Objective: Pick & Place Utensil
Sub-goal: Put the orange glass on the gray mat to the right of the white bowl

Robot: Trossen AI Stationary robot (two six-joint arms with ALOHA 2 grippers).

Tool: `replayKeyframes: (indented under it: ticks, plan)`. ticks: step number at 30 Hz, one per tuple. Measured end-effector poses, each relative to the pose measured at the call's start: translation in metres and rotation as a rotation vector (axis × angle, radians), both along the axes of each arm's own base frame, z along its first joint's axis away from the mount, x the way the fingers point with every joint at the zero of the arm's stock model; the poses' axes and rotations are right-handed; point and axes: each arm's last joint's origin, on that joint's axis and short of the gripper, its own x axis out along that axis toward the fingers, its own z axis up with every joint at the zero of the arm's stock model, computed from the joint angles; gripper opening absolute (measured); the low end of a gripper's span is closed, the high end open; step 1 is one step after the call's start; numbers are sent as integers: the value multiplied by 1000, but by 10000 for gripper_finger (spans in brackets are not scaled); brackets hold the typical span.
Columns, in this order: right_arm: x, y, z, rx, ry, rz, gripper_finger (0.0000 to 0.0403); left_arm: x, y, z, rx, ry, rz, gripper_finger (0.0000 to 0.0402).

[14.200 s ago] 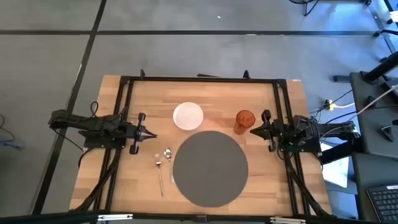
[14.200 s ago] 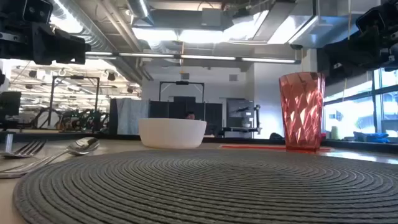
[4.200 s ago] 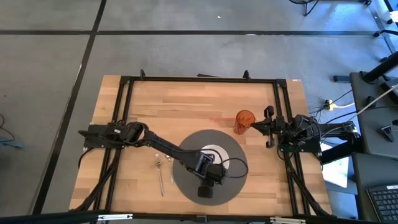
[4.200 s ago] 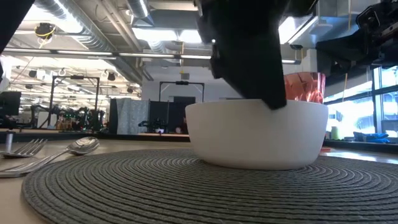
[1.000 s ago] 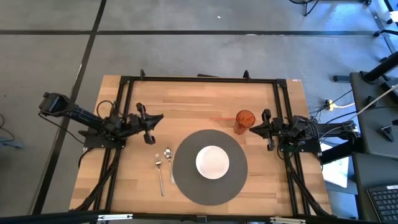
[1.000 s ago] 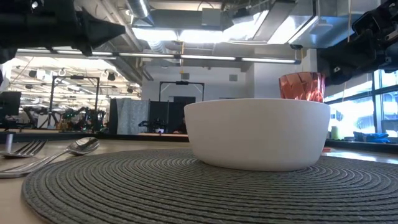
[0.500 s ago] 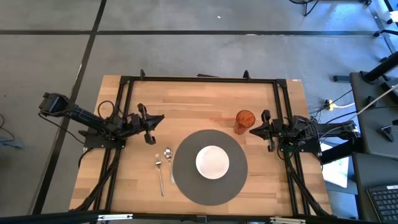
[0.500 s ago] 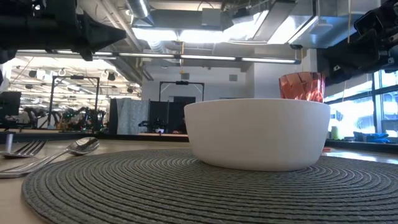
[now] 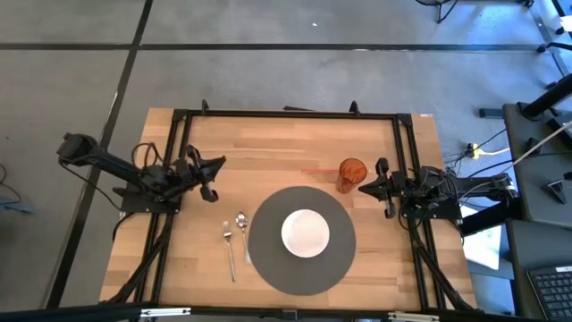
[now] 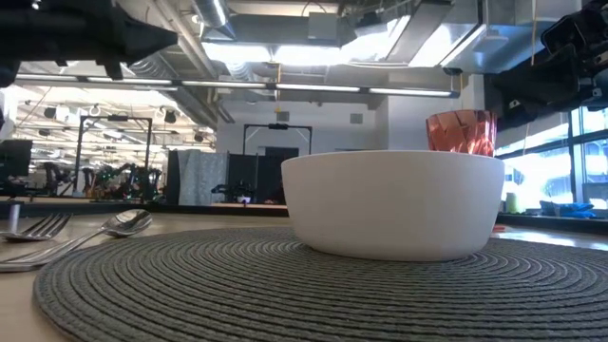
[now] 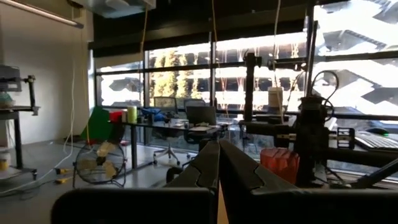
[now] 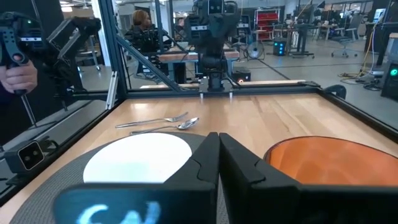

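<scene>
A fork (image 9: 229, 250) and a spoon (image 9: 243, 231) lie flat side by side on the wooden table, just left of the round grey placemat (image 9: 268, 259). In the low view the fork (image 10: 38, 226) and the spoon (image 10: 123, 222) are at the left. A white bowl (image 9: 305, 233) stands on the placemat. My left gripper (image 9: 222, 162) is shut and hovers at the table's left side, beyond the utensils, holding nothing. My right gripper (image 9: 360, 188) is shut beside the red cup (image 9: 351, 173) at the right, holding nothing. In both wrist views the fingers (image 11: 217, 165) (image 12: 217, 149) are together.
The red cup (image 12: 329, 158) stands on the bare table just off the placemat's far right rim, close to my right gripper. Black frame rails (image 9: 286, 114) run along the table's far, left and right sides. A person's hand (image 12: 18, 71) shows beyond the table's near side.
My left gripper has drawn back toward the table's left edge and risen a little, staying shut. The bowl has moved onto the placemat; the utensils and cup have not moved.
</scene>
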Motion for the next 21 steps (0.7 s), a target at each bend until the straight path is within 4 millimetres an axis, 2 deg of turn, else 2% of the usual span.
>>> replayKeyframes:
  ticks: [6,10,13,18,21]
  plan:
    - [0,1,0,9,1,33,10,-8,1,-1,24,35,-69,2]
    - [0,2,1,29,-7,76,10,-10,8,-3,-142,111,19,1]
    - [0,2,4,32,-36,76,10,-12,7,-1,-107,182,-140,2]
    - [0,2,9,53,-94,62,10,-18,-1,9,67,118,-520,2]
    - [-1,1,11,62,-114,52,10,-20,-1,13,70,79,-533,1]
